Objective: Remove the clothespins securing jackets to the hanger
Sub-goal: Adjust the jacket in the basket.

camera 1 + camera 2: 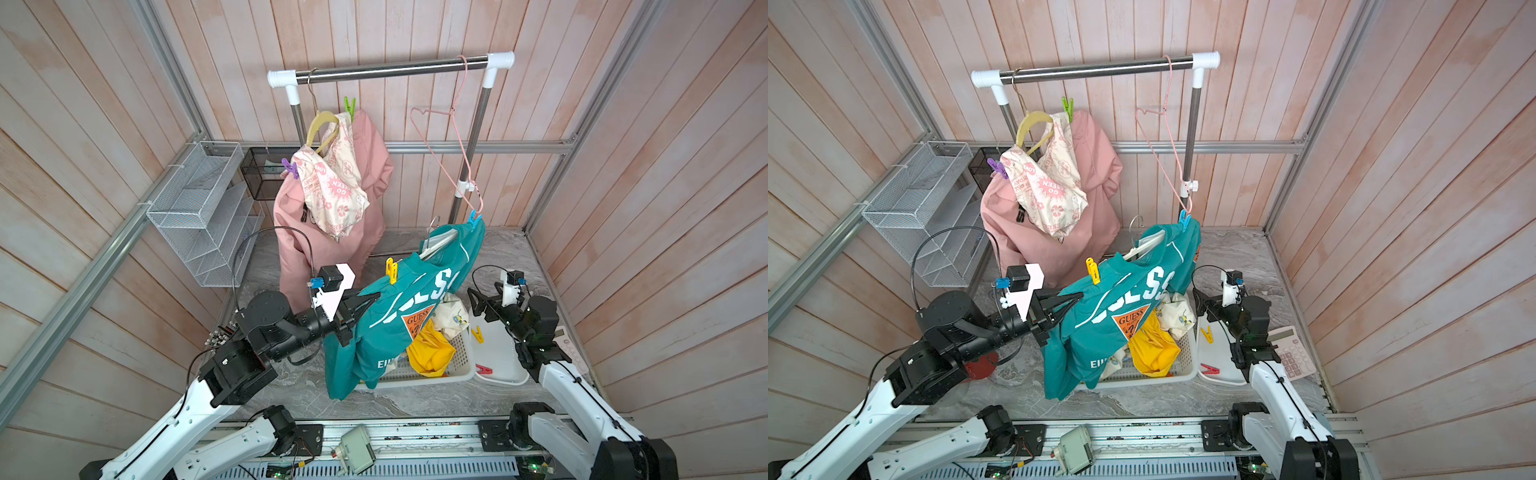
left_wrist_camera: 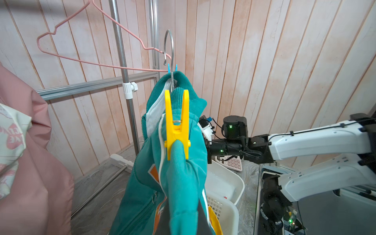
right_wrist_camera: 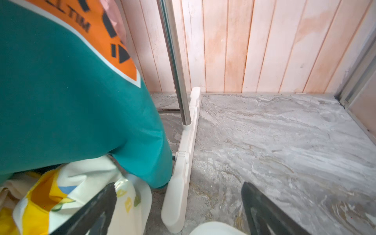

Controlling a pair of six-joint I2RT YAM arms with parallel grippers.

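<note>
My left gripper (image 1: pixel 376 296) is shut on a fold of the teal jacket (image 1: pixel 386 328), which hangs on a white hanger (image 1: pixel 436 245) held off the rail. A yellow clothespin (image 2: pixel 177 126) clips the near shoulder and a blue one (image 1: pixel 473 218) the far shoulder. The pink jacket (image 1: pixel 332 249) hangs on the rail with a green clothespin (image 1: pixel 349 107) and a purple one (image 1: pixel 291 168). The yellow jacket (image 1: pixel 430 353) lies in the basket. My right gripper (image 1: pixel 477 306) stands open and empty, low beside the basket. A yellow clothespin (image 1: pixel 477 333) and a red one (image 1: pixel 483 369) lie in the white tray (image 1: pixel 498 353).
The white basket (image 1: pixel 415 380) sits beside the tray. An empty pink wire hanger (image 1: pixel 457 166) hangs on the rail. The rack's white foot (image 3: pixel 183 162) lies just ahead of my right gripper. A wire mesh shelf (image 1: pixel 199 208) stands at the left, a calculator (image 1: pixel 1293 353) at the right.
</note>
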